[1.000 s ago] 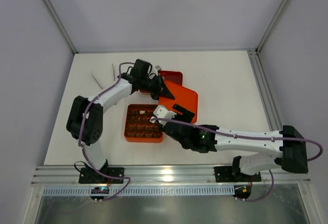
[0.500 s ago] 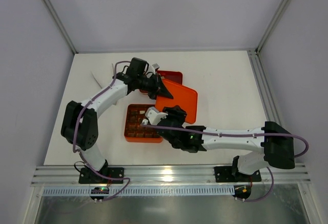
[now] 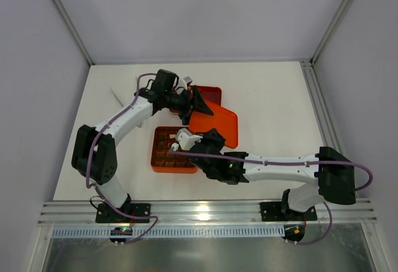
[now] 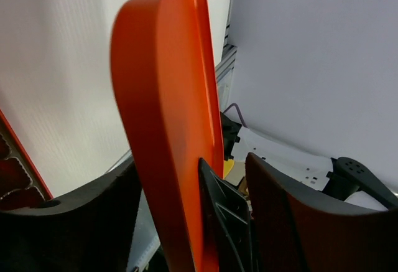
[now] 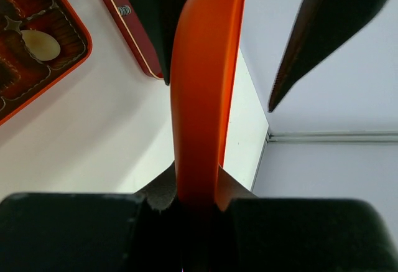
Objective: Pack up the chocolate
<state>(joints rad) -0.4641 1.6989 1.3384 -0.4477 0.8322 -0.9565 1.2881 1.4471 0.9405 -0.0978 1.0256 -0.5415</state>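
Nearest me, my right pincer point(image 5: 196, 192) is clamped on the thin rim of the lid point(image 3: 217, 126), smooth glossy orange plastic with rounded corners. Both wrist views see it edge-on. Just left of it lies the orange box point(image 3: 168, 170). Its grid cells hold the chocolate point(image 3: 166, 150), which looks brown from overhead; the right wrist view picks out a cream-white round point(image 5: 40, 45) in one cell. Farther on, my left pincer point(image 3: 198, 106) stands spread, fingers either side of the lid's far edge, with a gap on one side. Behind it sits a darker red tray point(image 3: 211, 90). The matte white table point(image 3: 280, 98) stretches right to a metal rail point(image 3: 318, 113).
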